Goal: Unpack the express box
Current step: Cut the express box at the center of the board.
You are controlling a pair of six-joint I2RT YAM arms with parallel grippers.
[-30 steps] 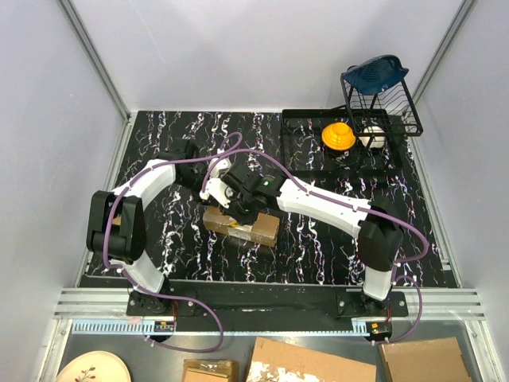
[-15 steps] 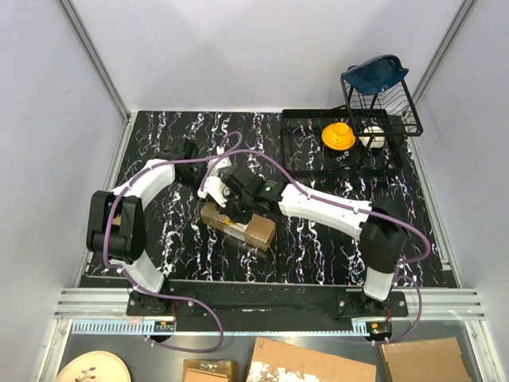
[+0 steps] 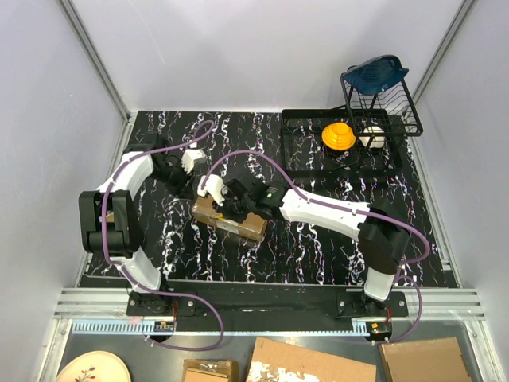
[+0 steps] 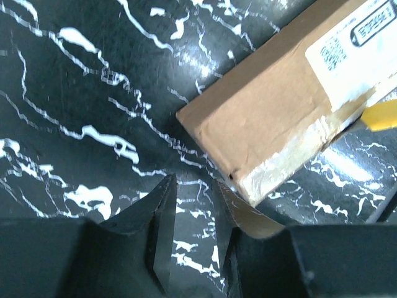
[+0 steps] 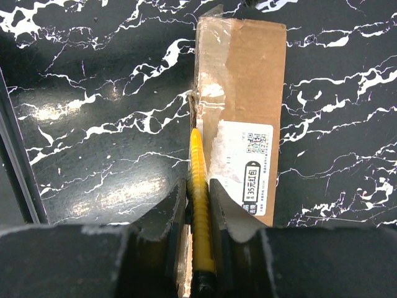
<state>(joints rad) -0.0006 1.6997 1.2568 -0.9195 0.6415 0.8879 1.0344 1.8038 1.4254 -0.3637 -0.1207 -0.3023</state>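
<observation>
Just beyond the left end of the box, the left gripper stands with its jaws apart, and only the table shows between them. The box lies flat on the table, label up, partly under the right gripper. This gripper is clamped on a yellow knife, whose tip lies against the torn tape at the long edge of the box. Far to the right of the box, a yellow object sits in a black tray.

Bright light glares off table and express box (wrist foregrounds soft).
</observation>
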